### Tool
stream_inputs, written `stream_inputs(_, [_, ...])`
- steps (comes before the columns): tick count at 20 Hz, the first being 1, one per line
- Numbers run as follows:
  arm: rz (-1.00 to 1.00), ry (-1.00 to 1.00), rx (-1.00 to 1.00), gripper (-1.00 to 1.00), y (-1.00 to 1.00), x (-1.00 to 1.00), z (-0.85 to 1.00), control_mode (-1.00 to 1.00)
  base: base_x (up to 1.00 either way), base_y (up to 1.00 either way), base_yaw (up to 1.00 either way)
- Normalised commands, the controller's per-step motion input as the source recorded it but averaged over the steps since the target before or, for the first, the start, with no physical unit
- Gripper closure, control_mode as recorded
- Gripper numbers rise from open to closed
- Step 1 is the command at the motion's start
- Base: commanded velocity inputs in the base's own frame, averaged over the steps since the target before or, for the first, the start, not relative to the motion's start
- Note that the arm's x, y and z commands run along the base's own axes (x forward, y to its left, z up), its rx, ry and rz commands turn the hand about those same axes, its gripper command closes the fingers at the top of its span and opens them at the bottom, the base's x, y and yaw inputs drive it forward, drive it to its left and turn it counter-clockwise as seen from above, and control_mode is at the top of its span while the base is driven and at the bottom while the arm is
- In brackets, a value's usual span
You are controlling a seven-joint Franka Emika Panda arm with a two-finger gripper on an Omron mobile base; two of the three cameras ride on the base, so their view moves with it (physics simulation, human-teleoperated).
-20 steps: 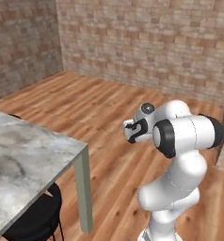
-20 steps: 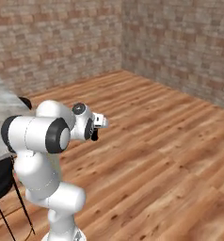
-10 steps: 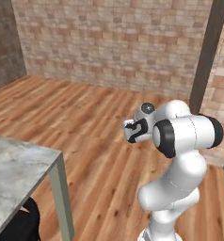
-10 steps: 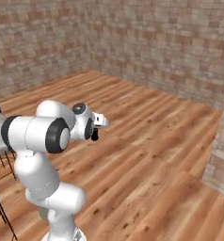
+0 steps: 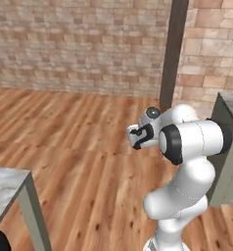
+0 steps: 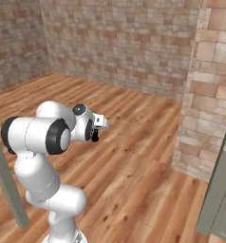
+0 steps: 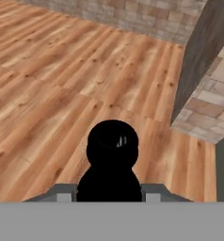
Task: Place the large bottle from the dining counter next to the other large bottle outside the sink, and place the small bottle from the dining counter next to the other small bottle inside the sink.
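Already the short, narrow black bottle [image 7: 112,162] is seen clamped between the finger tips of the gripper [image 7: 109,194] in the hand view, its thin neck and round mouth pointing up in the image, so its long axis runs across the gripper. In the base views the gripper [image 5: 139,137] is carried folded at chest height over the wooden floor [image 5: 84,162]. The sink is judged still ahead; a grey-green cabinet [image 5: 230,162] with a marble top is cut off at the right edge. A corner of the grey-veined white marble desk [image 5: 6,188] is noted lower left. The bottle's lower body is hidden by the fingers.
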Motion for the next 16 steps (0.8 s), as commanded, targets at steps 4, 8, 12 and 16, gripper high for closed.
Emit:
stream_inputs(4, [0.00,0.00,0.00,1.00,0.00,0.00,0.00,1.00,0.00,-0.44,-0.35])
stream_inputs(8, [0.00,0.00,0.00,1.00,0.00,0.00,0.00,1.00,0.00,-0.45,-0.35])
stream_inputs(12, [0.00,0.00,0.00,1.00,0.00,0.00,0.00,1.00,0.00,-0.39,-0.34])
stream_inputs(16, [0.00,0.00,0.00,1.00,0.00,0.00,0.00,1.00,0.00,-0.41,-0.35])
